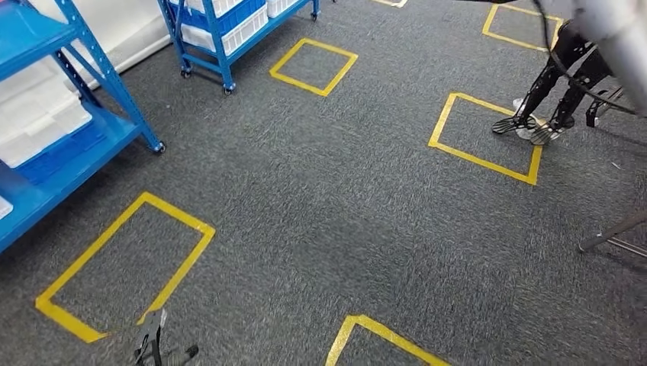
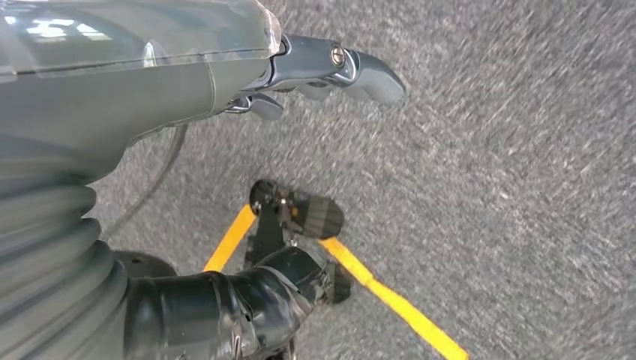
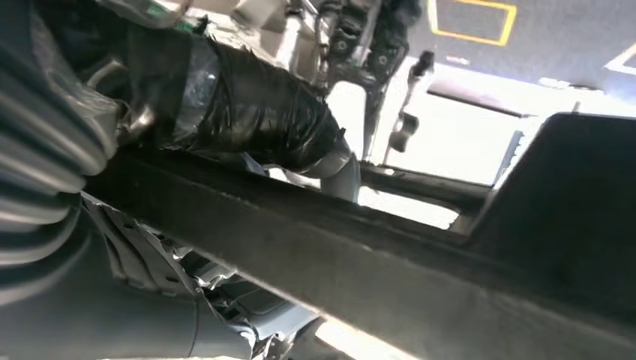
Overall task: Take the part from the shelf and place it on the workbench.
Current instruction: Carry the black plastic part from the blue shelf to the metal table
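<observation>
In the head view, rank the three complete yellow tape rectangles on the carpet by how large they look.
1. Lower left rectangle beside the near blue shelf: looks largest.
2. Right rectangle by the black legged robot's feet.
3. Top centre rectangle by the far shelf: looks smallest.
The camera's nearness likely drives this; true sizes may match.

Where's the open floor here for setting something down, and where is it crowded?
Bare carpet spreads through the middle, between the near yellow tape square and the far right tape square. It is crowded along the left by the blue shelf with white bins, and at the right, where a black legged robot's feet stand.
</observation>
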Controlling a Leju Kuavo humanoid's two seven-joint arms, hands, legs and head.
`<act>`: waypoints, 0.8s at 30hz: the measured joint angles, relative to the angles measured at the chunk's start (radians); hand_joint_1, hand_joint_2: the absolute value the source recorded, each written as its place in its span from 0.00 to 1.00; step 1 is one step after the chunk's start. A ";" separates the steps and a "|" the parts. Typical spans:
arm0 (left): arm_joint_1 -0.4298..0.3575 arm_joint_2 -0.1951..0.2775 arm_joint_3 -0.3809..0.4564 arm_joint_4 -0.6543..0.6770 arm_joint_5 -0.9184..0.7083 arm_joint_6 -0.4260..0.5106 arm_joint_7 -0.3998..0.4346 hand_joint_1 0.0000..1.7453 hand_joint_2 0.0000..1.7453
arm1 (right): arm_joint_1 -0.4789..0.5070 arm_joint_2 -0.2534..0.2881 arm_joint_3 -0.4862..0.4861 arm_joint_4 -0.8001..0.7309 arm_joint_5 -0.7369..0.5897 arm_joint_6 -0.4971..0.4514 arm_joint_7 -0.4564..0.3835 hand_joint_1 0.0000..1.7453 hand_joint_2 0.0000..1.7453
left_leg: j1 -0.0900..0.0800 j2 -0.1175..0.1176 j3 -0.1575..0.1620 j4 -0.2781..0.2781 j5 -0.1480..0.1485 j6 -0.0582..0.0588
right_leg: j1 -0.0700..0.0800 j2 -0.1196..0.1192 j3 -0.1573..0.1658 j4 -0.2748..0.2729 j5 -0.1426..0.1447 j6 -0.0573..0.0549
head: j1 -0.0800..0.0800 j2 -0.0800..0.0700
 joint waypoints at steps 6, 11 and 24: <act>0.008 0.000 0.000 0.000 -0.006 0.000 0.003 0.00 1.00 | 0.019 -0.066 -0.001 -0.036 -0.005 0.008 -0.006 1.00 1.00 | -0.005 0.083 0.007 0.001 -0.011 0.002 | -0.017 -0.092 -0.070 0.155 -0.042 0.026 | 0.005 0.000; 0.003 0.000 0.000 0.000 -0.009 0.001 0.003 0.00 1.00 | 0.019 -0.085 -0.003 -0.062 -0.007 0.012 -0.001 1.00 1.00 | -0.023 0.144 0.024 0.009 -0.036 -0.025 | 0.007 -0.172 0.041 -0.049 0.021 0.002 | 0.004 0.000; 0.011 0.000 -0.007 0.001 -0.015 -0.018 -0.035 0.00 1.00 | 0.032 -0.202 -0.012 -0.169 -0.028 0.065 0.015 1.00 1.00 | -0.018 -0.028 -0.036 0.108 -0.037 -0.013 | 0.004 0.021 0.043 -0.053 0.023 -0.037 | 0.000 0.000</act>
